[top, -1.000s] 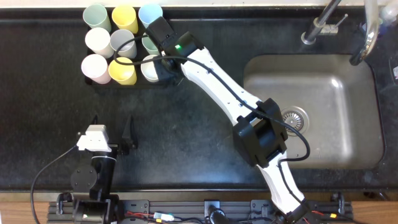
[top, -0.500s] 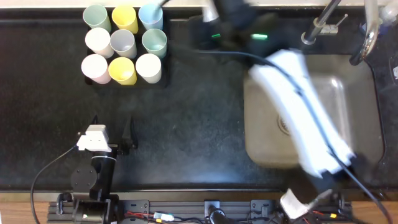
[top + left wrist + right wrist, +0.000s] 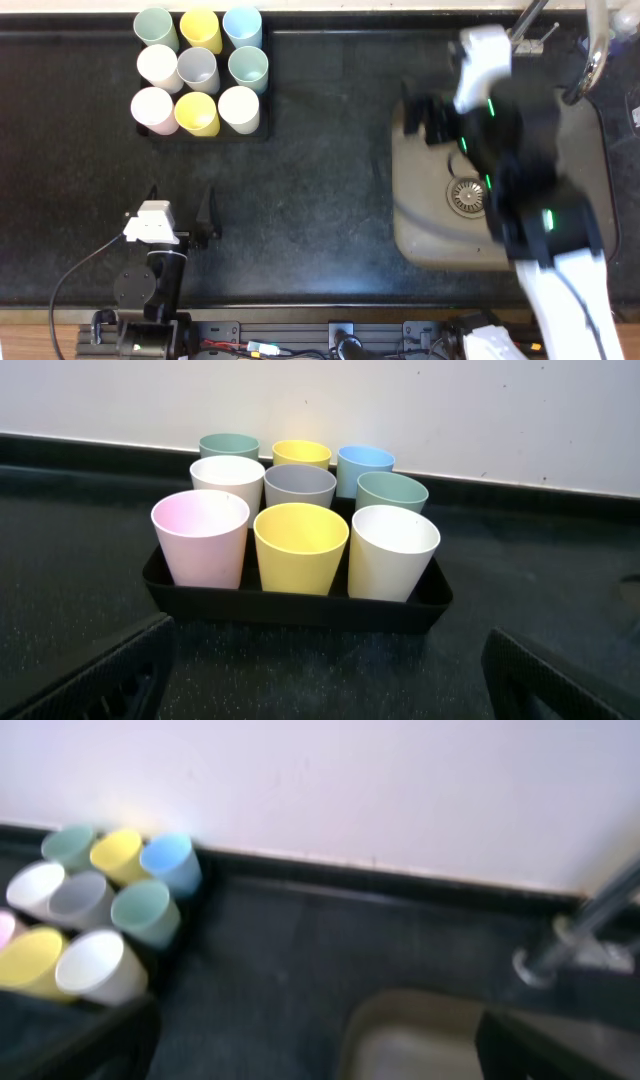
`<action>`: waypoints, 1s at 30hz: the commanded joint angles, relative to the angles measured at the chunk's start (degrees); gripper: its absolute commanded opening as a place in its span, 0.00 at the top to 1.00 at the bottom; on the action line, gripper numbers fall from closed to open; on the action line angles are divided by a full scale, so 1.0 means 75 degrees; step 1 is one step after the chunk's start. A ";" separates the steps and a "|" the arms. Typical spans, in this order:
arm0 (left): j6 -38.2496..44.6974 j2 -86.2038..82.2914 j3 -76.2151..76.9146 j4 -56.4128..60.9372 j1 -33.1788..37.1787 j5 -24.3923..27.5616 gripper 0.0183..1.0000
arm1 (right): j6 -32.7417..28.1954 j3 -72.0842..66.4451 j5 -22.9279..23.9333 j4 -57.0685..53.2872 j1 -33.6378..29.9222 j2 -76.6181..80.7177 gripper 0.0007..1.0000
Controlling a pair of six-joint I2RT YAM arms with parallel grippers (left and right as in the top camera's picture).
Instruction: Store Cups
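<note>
Nine pastel plastic cups [image 3: 197, 68]: stand upright, three by three, inside shallow black rectangular tray [image 3: 300, 608] on dark speckled tabletop [image 3: 320, 200]. Left pincer [image 3: 180, 203]: sits near the tray on its arm-base side, spread wide, pinching nothing. Right pincer [image 3: 425, 118]: hangs well right of the tray, over steel sink [image 3: 440, 250], likewise spread and empty.

No lettering, numerals, labels or signs legible anywhere. Plain, unmarked surfaces on the nine pastel cups [image 3: 300, 545], the black tray [image 3: 300, 608] and the dark worktop [image 3: 320, 200]. Likewise blank on the pale wall [image 3: 450, 410] and the steel sink [image 3: 412, 232].
</note>
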 commanded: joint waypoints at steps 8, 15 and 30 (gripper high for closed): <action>0.0134 -0.0076 -0.0006 -0.0032 -0.0050 0.0070 0.00 | -0.0076 -0.4709 -0.0052 0.3174 -0.0058 -0.4313 0.00; 0.0134 -0.0076 -0.0006 -0.0032 -0.0050 0.0070 0.00 | -0.0082 -0.6939 -0.0050 0.5222 -0.0058 -0.5642 0.00; 0.0134 -0.0076 -0.0006 -0.0032 -0.0050 0.0070 0.00 | -0.0111 -0.9025 0.0009 0.5391 -0.0813 -0.7699 0.00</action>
